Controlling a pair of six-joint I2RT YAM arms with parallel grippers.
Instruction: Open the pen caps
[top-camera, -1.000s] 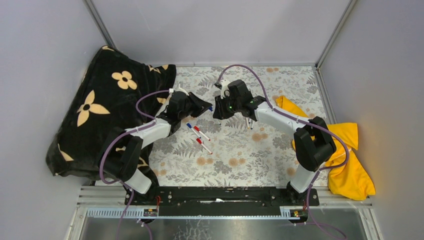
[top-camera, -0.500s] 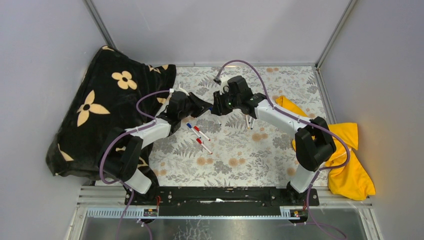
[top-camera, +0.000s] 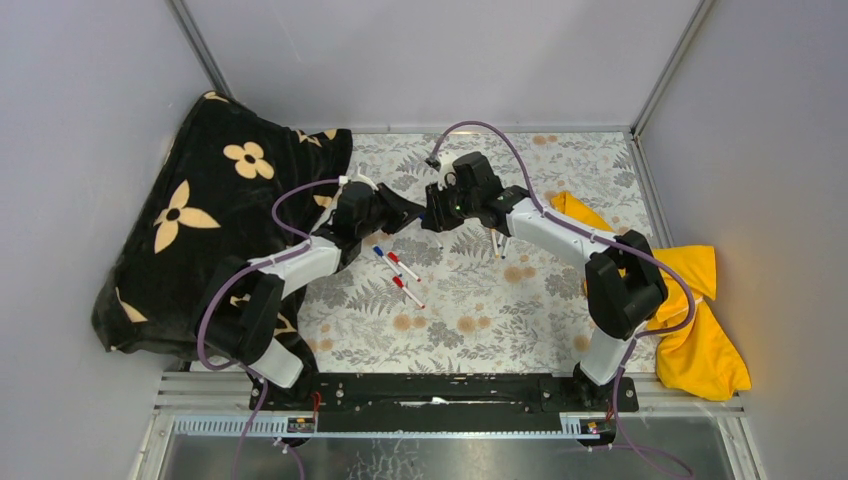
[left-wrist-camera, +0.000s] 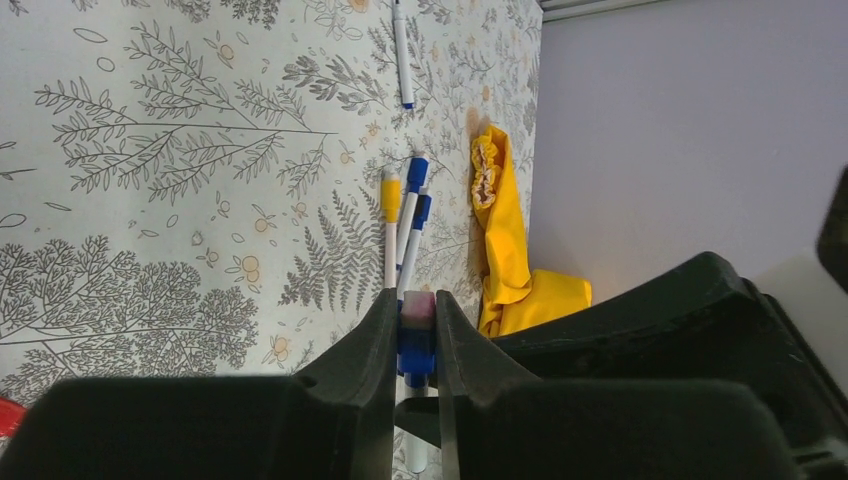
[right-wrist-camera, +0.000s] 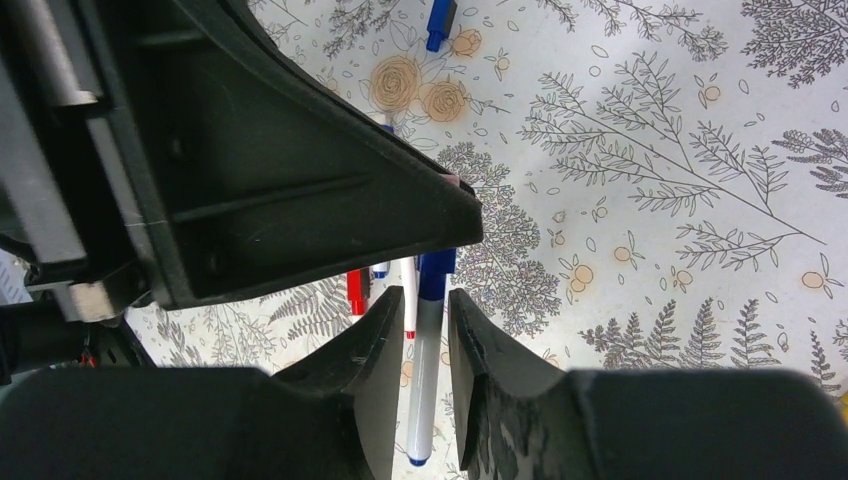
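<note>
One blue cap (left-wrist-camera: 415, 350) sits clamped in the left gripper (left-wrist-camera: 415, 305); at three o'clock, the right gripper (right-wrist-camera: 425, 297) stands apart around its pen (right-wrist-camera: 422, 400).

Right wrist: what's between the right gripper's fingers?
A pen's white barrel, thin gaps either side, its blue cap just past the fingertips. Seen in the right wrist view.

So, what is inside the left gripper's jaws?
A blue pen cap, pinched by the left gripper. The white barrel shows below it, down to the far end of the pen.
</note>
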